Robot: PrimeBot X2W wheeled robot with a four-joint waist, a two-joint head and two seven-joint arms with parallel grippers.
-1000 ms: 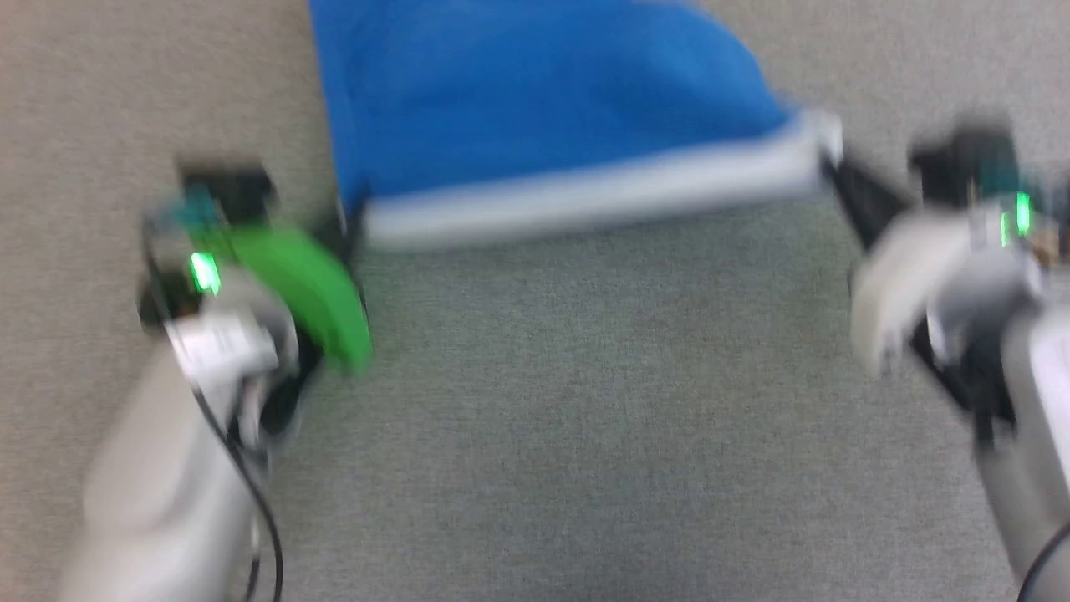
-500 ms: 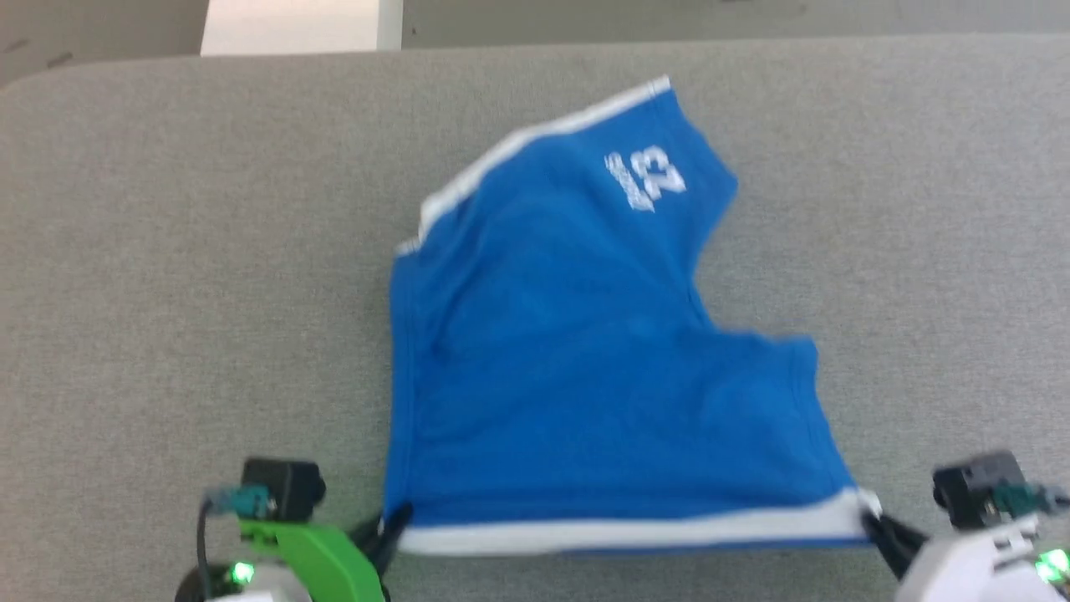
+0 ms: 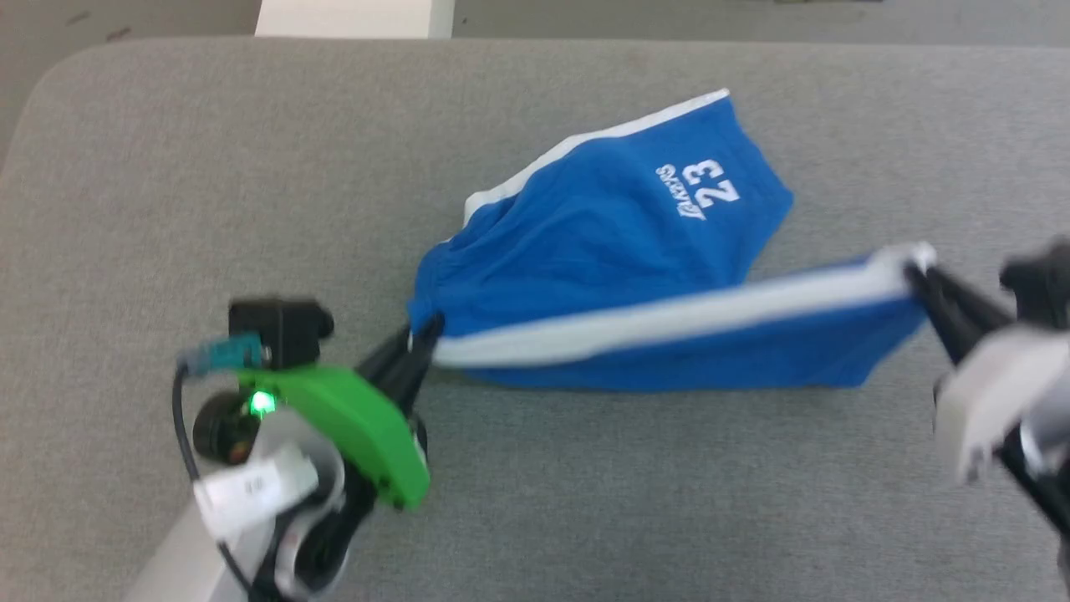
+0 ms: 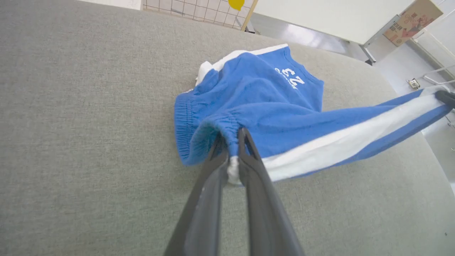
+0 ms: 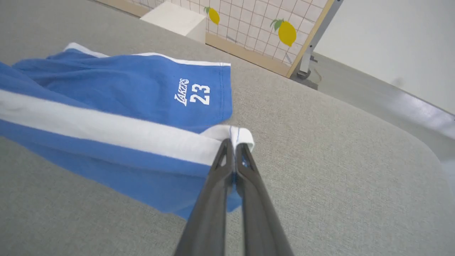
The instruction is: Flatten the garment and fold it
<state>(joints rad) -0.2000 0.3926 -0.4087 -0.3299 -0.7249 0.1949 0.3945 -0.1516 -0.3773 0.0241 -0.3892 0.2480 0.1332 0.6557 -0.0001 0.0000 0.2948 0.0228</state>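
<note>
The garment (image 3: 619,242) lies on the grey table (image 3: 167,167), with its white-striped edge stretched left to right. The left gripper (image 3: 420,337) is clamped on the waistband end and the right gripper (image 3: 918,272) on the hem end. The leg printed 23 points far and right.

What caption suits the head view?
Left gripper and right gripper stretch the garment by its white-striped edge over the table.
</note>
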